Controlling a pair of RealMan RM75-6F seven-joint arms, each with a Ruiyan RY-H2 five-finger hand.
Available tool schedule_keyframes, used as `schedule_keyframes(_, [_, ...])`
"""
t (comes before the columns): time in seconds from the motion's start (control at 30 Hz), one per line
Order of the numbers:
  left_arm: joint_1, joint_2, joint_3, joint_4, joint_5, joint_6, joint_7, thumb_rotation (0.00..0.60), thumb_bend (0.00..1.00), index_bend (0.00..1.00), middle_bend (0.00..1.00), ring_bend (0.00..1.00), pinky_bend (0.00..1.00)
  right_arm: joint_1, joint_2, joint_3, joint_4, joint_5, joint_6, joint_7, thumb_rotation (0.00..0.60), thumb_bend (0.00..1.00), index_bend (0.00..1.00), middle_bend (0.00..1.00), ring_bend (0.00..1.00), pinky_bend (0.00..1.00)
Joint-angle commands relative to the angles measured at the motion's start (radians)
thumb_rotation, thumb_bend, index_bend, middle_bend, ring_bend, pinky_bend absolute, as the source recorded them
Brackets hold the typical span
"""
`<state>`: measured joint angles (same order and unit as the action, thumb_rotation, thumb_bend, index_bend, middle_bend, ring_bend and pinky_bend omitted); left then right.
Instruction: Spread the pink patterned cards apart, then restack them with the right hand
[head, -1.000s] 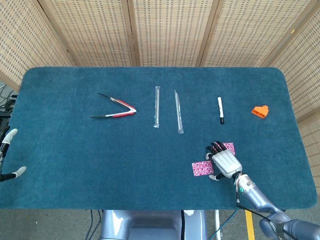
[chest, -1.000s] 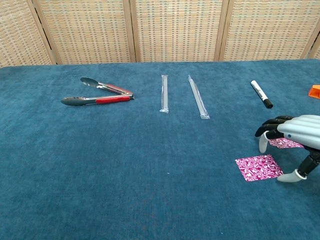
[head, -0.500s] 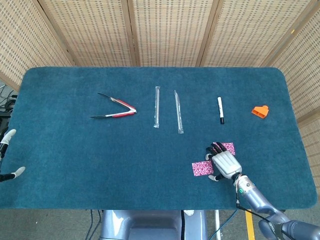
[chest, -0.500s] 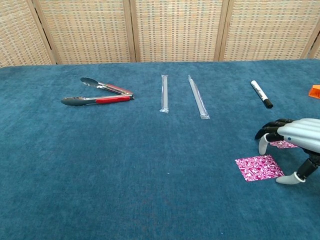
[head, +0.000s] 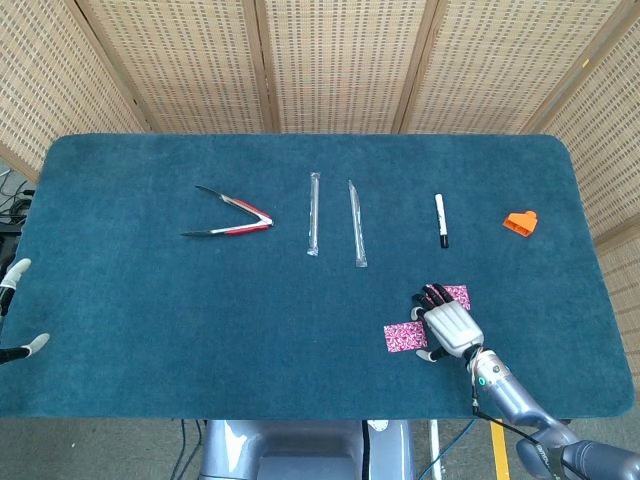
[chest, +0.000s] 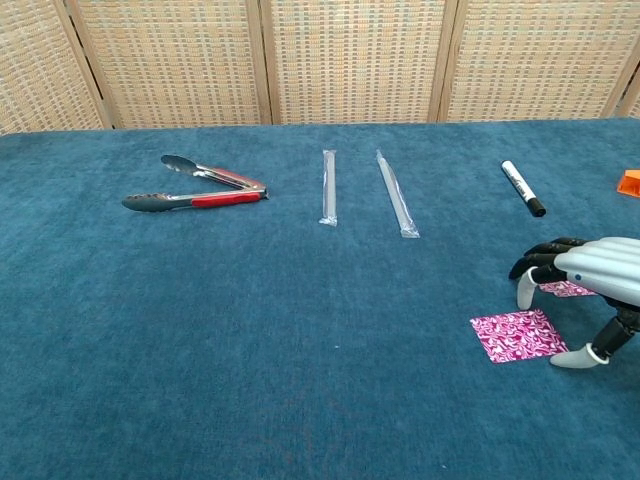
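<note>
Cards (chest: 517, 335) lie spread at lower right; right hand (chest: 590, 283), fingers apart and empty, has barely shifted; restacking remains.

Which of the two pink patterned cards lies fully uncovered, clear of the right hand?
The nearer card, toward the table's front edge, lies in full view. The farther card is partly hidden under the right hand.

On the blue cloth-covered table (head: 150, 300) lie red-handled tongs (head: 232, 222) at the left; two clear-wrapped straws (head: 314, 213) (head: 357, 222) sit side by side mid-table — apart, not touching; further right lies a black-capped white marker (head: 441, 220), then an orange clip (head: 520, 221) near the right edge.
</note>
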<state>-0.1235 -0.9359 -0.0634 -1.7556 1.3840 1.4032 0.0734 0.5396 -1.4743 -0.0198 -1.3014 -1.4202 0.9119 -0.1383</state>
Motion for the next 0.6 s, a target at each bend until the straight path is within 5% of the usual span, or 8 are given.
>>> schedule_keyframes(0.03, [0.001,-0.001,0.000,0.001,-0.002,-0.001,0.000,0.580,0.06,0.04,0.00,0.00,0.00,-0.001,0.000,0.000,0.001,0.002,-0.002,0.003,0.600,0.26,0.35,0.15,0.00,0.00])
schedule_keyframes(0.6, [0.005,-0.003,0.002,0.007,-0.005,0.001,-0.005,0.578,0.06,0.04,0.00,0.00,0.00,-0.004,-0.006,0.000,0.012,0.001,-0.005,0.018,0.600,0.31,0.39,0.18,0.00,0.00])
